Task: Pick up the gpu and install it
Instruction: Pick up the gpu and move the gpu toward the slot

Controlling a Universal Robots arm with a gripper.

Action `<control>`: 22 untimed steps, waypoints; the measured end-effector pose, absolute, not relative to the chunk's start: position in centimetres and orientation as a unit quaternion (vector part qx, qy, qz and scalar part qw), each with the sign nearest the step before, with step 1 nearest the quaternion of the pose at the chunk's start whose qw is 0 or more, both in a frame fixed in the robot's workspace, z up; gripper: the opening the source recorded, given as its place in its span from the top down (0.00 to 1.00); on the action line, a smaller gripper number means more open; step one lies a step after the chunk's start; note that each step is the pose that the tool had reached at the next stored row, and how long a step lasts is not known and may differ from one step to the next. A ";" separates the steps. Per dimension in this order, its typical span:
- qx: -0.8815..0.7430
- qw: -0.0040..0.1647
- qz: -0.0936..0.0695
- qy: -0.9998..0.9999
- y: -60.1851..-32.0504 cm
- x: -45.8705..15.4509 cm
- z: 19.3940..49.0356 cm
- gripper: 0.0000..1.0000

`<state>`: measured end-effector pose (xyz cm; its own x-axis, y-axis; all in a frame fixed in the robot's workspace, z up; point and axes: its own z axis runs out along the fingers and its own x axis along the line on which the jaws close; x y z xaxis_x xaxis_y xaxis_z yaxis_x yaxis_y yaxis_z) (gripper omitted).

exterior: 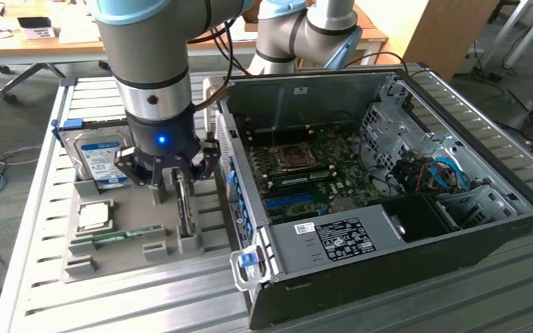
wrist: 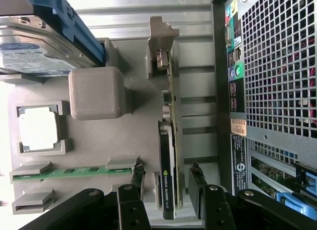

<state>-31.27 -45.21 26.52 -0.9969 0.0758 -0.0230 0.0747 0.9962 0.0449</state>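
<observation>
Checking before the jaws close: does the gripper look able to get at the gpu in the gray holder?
Probably yes. The gripper is open, one finger on each side of the gpu, which stands on edge in the gray holder, with nothing between them. The computer case beside it seems clear.

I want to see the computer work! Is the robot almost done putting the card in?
Just starting. Done: the open hand straddles the gpu. In hand: nothing yet; the gpu stands in its gray holder. Left: gripping it and fitting it into the computer case.
</observation>
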 end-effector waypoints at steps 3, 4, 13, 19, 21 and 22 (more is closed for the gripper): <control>0.038 0.012 0.022 0.999 -45.2 -31.3 26.3 0.51; 0.038 0.012 0.022 0.999 -45.2 -31.3 26.2 0.51; 0.038 0.012 0.022 0.999 -45.2 -31.3 26.0 0.51; 0.038 0.012 0.022 0.999 -45.2 -31.3 25.9 0.51; 0.038 0.012 0.022 0.999 -45.2 -31.3 25.8 0.51; 0.038 0.012 0.022 0.999 -45.2 -31.3 25.8 0.51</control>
